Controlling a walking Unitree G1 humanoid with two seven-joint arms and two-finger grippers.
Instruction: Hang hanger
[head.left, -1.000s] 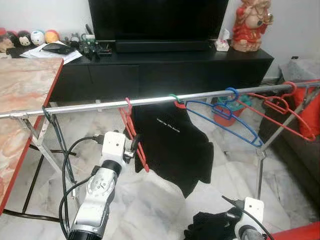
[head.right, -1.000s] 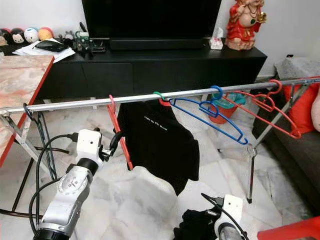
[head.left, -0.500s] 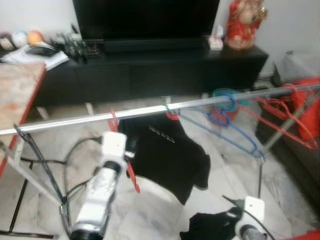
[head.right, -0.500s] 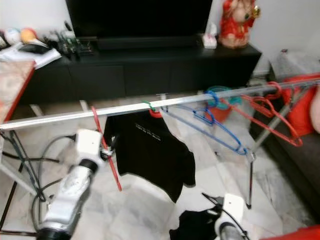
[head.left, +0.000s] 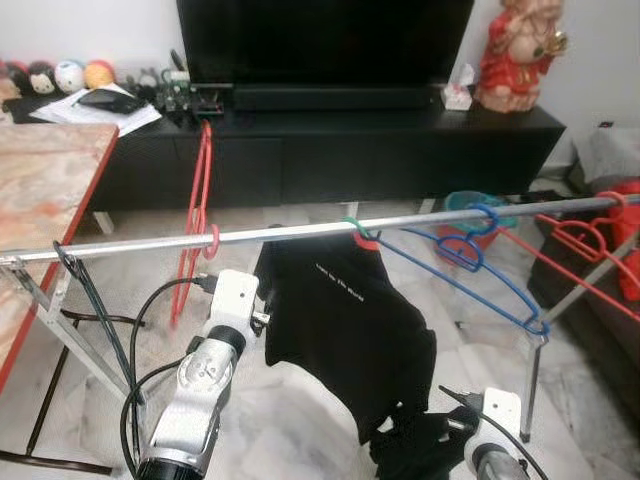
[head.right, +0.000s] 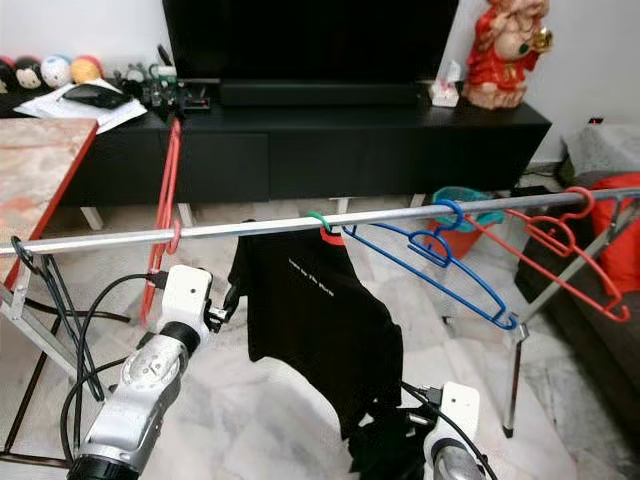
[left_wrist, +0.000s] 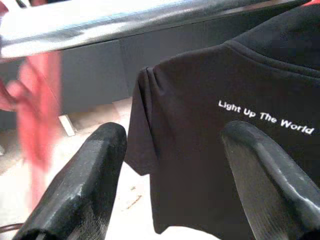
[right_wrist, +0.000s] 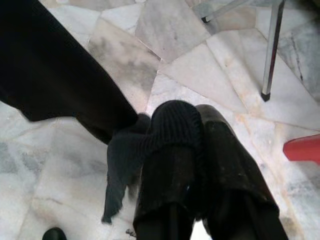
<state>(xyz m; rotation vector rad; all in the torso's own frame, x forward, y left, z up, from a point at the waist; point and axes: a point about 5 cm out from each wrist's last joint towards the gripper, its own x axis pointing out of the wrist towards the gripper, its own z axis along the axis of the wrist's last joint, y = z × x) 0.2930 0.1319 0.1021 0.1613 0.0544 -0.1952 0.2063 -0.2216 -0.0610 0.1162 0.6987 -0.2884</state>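
Red hanger (head.left: 196, 210) hooked on the metal rail (head.left: 300, 232) of the drying rack, near its left end, swung outward and tilted up toward the black TV cabinet (head.left: 380, 140); its hook sits on the rail just left of the left arm. Left pincer (left_wrist: 172, 175) raised just below the rail, fingers (left_wrist: 85, 185) spread apart with nothing between them, facing a black T-shirt (head.left: 345, 330) with white lettering that hangs from a green-hooked hanger (head.left: 352, 226) at mid-rail. Farther right on the rail: a blue hanger (head.left: 470, 265), then another red hanger (head.left: 590, 245) near the right end. Right pincer (right_wrist: 192, 160) low by the marble floor (right_wrist: 65, 165), fingers clamped together on a dark knit garment (right_wrist: 145, 150) that droops from them. Marble-patterned surface (head.left: 40, 210) with red edge at far left; television (head.left: 325, 40) and red figurine (head.left: 520, 55) on the cabinet.
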